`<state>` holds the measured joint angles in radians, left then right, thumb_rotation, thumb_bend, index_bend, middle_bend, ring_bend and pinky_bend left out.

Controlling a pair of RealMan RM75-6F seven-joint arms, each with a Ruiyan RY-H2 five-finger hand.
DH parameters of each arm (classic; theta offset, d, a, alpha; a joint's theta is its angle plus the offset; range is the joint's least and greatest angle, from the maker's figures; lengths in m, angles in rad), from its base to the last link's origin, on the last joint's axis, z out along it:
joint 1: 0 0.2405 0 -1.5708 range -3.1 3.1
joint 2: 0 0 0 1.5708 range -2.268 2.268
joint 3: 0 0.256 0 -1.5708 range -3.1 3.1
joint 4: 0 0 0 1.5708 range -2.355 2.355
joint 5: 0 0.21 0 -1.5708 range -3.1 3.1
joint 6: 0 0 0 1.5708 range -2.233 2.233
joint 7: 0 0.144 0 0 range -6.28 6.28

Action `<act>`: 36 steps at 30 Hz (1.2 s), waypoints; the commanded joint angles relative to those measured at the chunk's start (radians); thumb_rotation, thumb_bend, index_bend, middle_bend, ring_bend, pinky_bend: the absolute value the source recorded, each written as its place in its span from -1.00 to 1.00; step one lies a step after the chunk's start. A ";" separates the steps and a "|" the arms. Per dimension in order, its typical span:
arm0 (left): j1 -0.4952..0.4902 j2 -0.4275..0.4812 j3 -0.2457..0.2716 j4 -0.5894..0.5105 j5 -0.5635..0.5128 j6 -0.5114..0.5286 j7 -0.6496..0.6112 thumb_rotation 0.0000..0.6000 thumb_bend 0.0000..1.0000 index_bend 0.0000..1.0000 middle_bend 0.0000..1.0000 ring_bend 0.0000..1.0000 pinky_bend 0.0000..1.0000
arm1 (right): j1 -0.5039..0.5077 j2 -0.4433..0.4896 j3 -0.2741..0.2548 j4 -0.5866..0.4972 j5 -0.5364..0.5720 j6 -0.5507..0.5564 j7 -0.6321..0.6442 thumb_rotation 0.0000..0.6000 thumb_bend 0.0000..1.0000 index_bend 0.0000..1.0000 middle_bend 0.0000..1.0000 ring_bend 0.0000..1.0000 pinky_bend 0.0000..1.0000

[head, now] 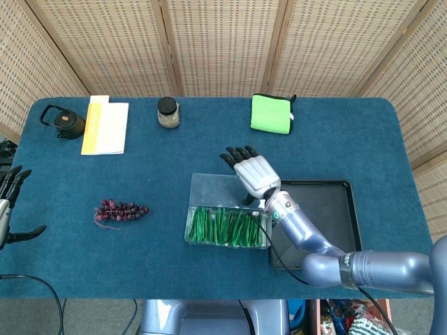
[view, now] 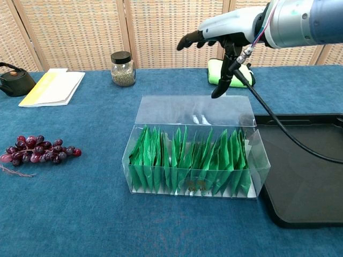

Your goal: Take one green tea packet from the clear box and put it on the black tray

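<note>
Overhead, right hand [view: 222, 33] spread — clear box [view: 195, 160] lid open.

The head view looks steeply down from above on the whole blue table [head: 84, 181] — screen wall at the top. The chest view sits low and near, looking down at a slant across the tabletop. Both share the clear box [view: 195, 160], black tray [head: 328, 209] and right hand [view: 220, 40].
</note>
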<state>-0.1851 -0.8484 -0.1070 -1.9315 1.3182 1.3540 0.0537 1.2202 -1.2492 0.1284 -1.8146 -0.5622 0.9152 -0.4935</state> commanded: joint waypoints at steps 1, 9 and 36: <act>0.000 0.000 0.002 -0.001 0.004 0.000 0.000 1.00 -0.87 -1.00 -1.00 -1.00 -1.00 | -0.077 0.017 -0.043 -0.065 -0.273 0.000 0.043 1.00 -0.48 -0.70 -1.00 -1.00 -1.00; 0.003 0.001 0.006 -0.005 0.017 0.006 -0.001 1.00 -0.87 -1.00 -1.00 -1.00 -1.00 | -0.156 -0.058 -0.140 0.020 -0.679 0.045 0.036 1.00 -0.48 -0.36 -0.83 -1.00 -1.00; -0.001 0.005 0.008 0.000 0.021 -0.004 -0.015 1.00 -0.87 -1.00 -1.00 -1.00 -1.00 | -0.216 -0.110 -0.124 0.150 -0.807 -0.001 -0.076 1.00 -0.31 -0.08 -0.74 -1.00 -0.92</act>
<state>-0.1864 -0.8429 -0.0987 -1.9317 1.3392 1.3501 0.0385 1.0067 -1.3549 -0.0013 -1.6727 -1.3742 0.9162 -0.5637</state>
